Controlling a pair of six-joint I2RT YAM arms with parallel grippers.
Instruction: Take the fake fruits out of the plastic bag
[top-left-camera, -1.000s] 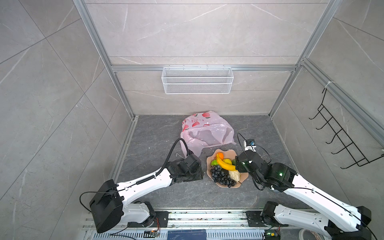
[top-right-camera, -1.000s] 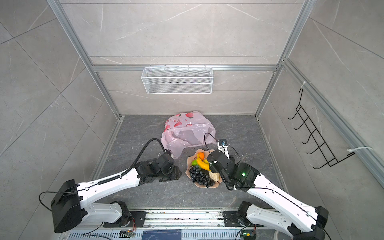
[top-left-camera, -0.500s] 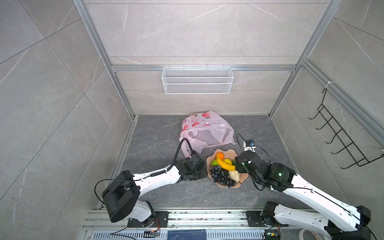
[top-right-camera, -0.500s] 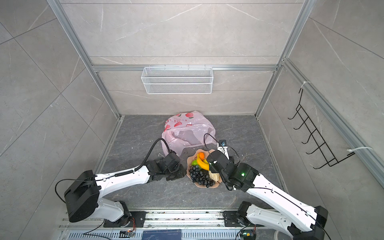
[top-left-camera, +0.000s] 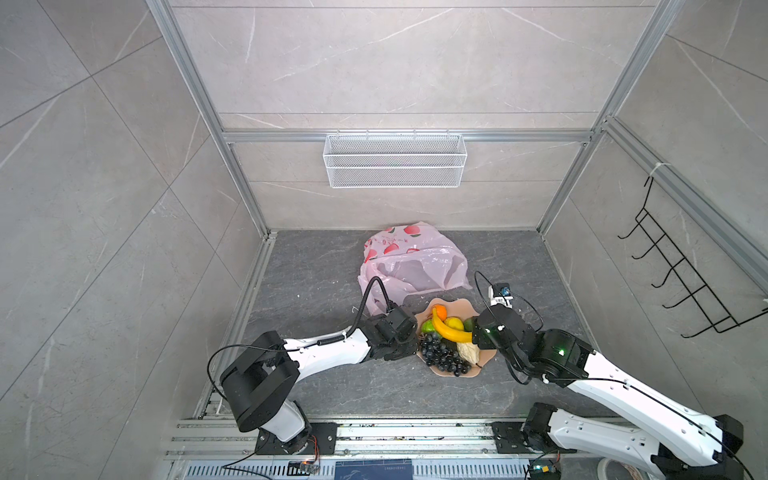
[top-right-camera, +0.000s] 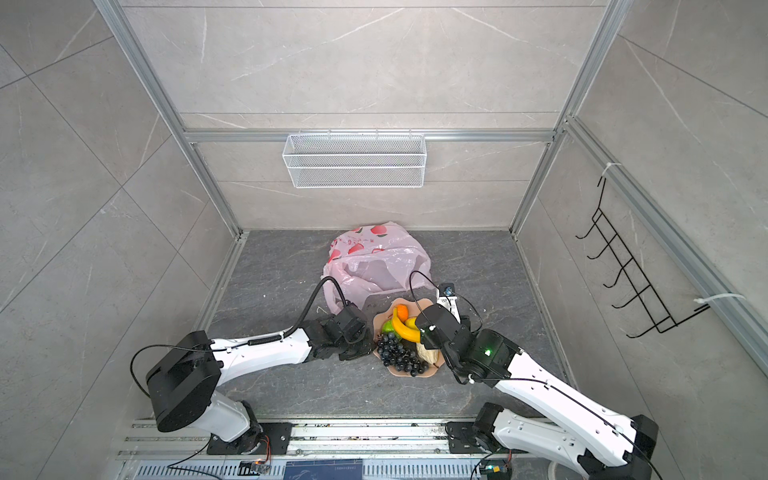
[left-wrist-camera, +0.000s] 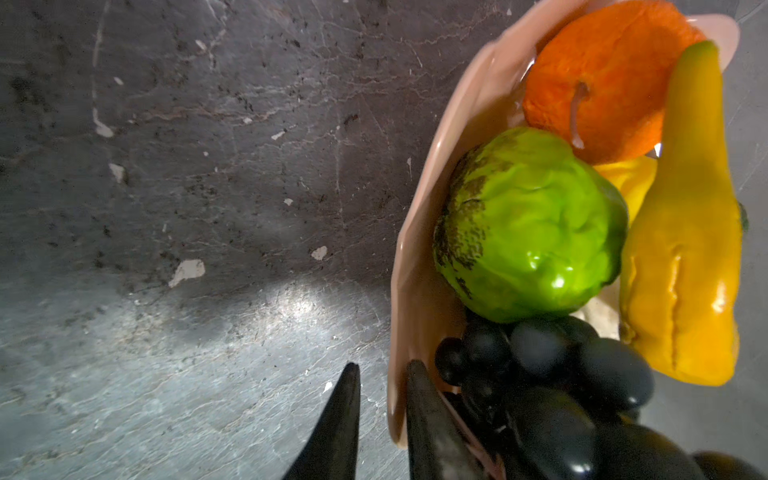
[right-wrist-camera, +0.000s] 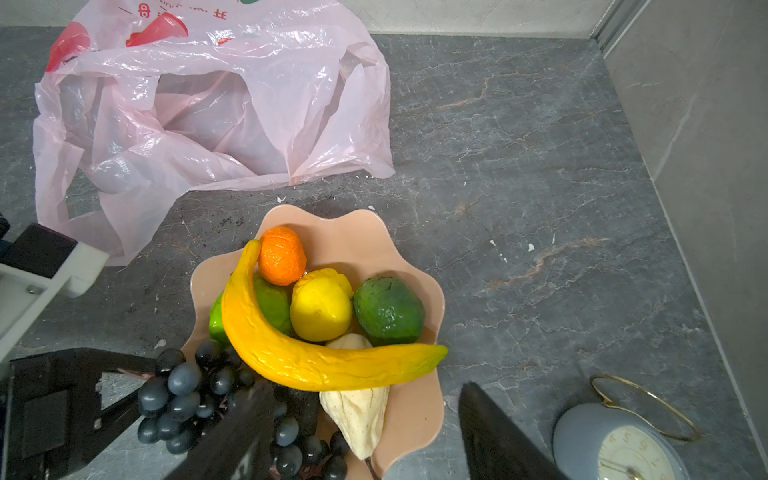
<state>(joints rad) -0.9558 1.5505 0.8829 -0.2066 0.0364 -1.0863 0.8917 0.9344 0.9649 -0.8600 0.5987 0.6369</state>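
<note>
The fake fruits lie piled on a peach scalloped plate (right-wrist-camera: 365, 237): banana (right-wrist-camera: 311, 361), orange (right-wrist-camera: 282, 255), grape bunch (right-wrist-camera: 178, 390), a yellow fruit (right-wrist-camera: 320, 305), green fruits (right-wrist-camera: 388, 311) and a cream piece (right-wrist-camera: 357, 411). Behind the plate the pink plastic bag (top-left-camera: 415, 266) lies slack, mouth towards the plate, with no fruit showing inside. My left gripper (left-wrist-camera: 383, 365) straddles the plate's rim (left-wrist-camera: 395, 374) by the grapes (left-wrist-camera: 540, 374), narrowly open, with a gap beside the rim. My right gripper (right-wrist-camera: 365, 386) hangs wide open over the plate's near side.
A white wire basket (top-left-camera: 395, 160) hangs on the back wall and a black hook rack (top-left-camera: 681, 282) on the right wall. A small blue alarm clock (right-wrist-camera: 615, 444) stands on the floor just right of the plate. Bare grey floor (top-left-camera: 316, 291) lies left of the bag.
My left arm has slid right up to the plate and its jaws have narrowed around the rim. The right arm, the fruits and the bag have stayed put.
</note>
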